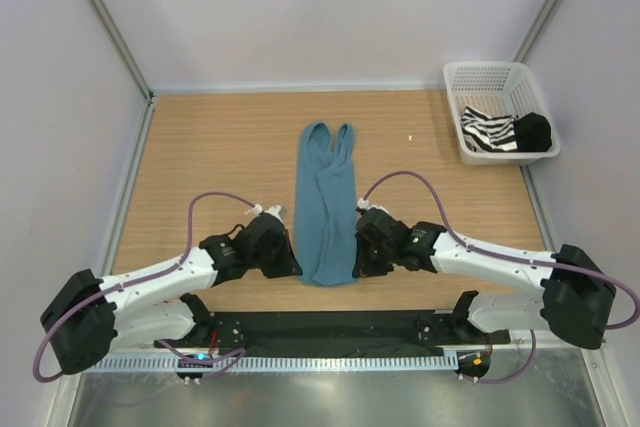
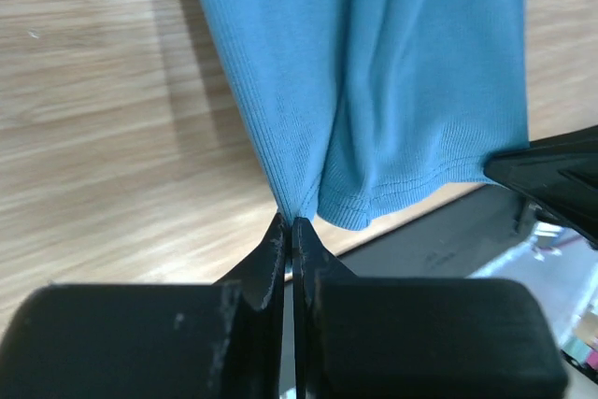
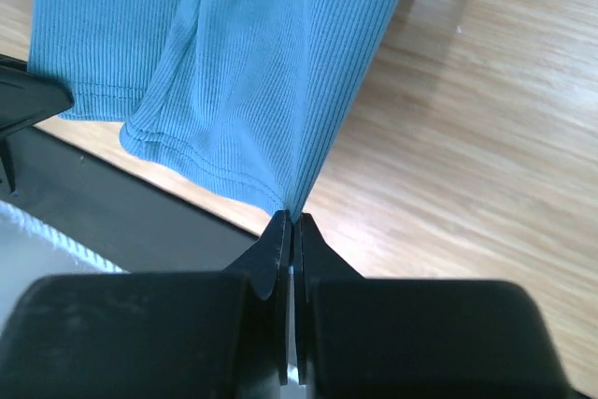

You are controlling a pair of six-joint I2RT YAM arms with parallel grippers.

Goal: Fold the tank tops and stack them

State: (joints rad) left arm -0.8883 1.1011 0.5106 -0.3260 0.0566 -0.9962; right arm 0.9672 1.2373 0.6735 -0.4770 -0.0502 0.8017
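Two tank tops: teal top (image 1: 325, 209) clamped at near hem by left gripper (image 2: 290, 227) and right gripper (image 3: 290, 221); striped top (image 1: 489, 133) in one mesh basket (image 1: 487, 74), far right. Wooden table (image 1: 210, 157), white walls (image 1: 300, 7).

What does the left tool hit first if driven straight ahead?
The teal tank top: the left tool is shut on its hem corner, with cloth directly ahead. Past that only table shows, though depth is unclear.
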